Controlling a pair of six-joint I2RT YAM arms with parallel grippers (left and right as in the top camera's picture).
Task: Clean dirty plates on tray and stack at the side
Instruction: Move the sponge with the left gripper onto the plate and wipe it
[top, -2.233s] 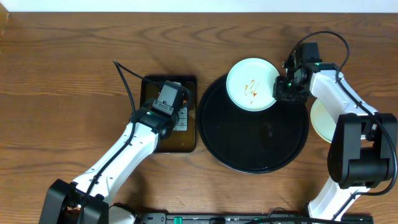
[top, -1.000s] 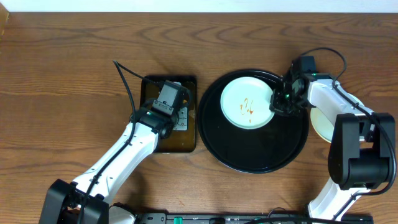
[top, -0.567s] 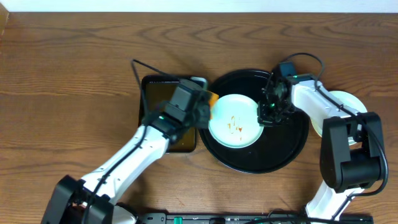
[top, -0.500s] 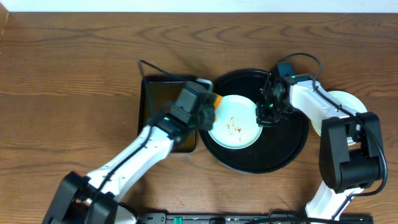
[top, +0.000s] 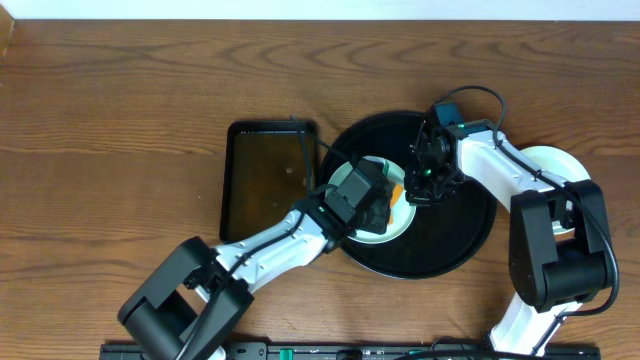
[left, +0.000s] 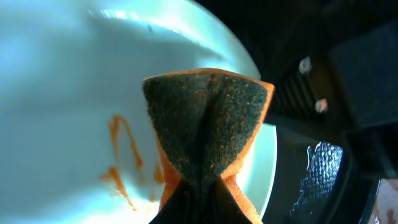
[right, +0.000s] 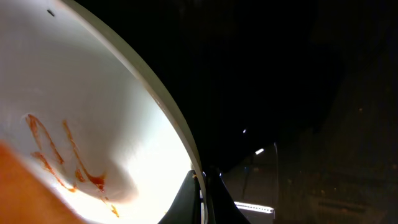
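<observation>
A pale mint-green plate (top: 400, 218) with orange-brown sauce squiggles (left: 121, 155) lies on the big round black tray (top: 450, 235). My left gripper (top: 383, 196) is over it, shut on a folded orange sponge (left: 205, 118) with a dark scrub face, and the sponge's tip is down on the plate (left: 62, 93) beside the squiggles. My right gripper (top: 424, 186) is shut on the plate's right rim (right: 180, 134), one finger inside and one outside. In the right wrist view the sauce (right: 62, 155) marks the plate's bowl.
A dark rectangular tray (top: 268, 180) lies left of the round tray, with the left arm's cable crossing it. A pale plate (top: 553, 166) rests on the wood tabletop to the right, partly under the right arm. Bare wood (top: 120, 120) spreads to the left and back.
My left arm has swung right from the rectangular tray, carrying the sponge onto the plate. My right gripper has dragged the plate leftward toward the tray's middle and kept hold of its rim.
</observation>
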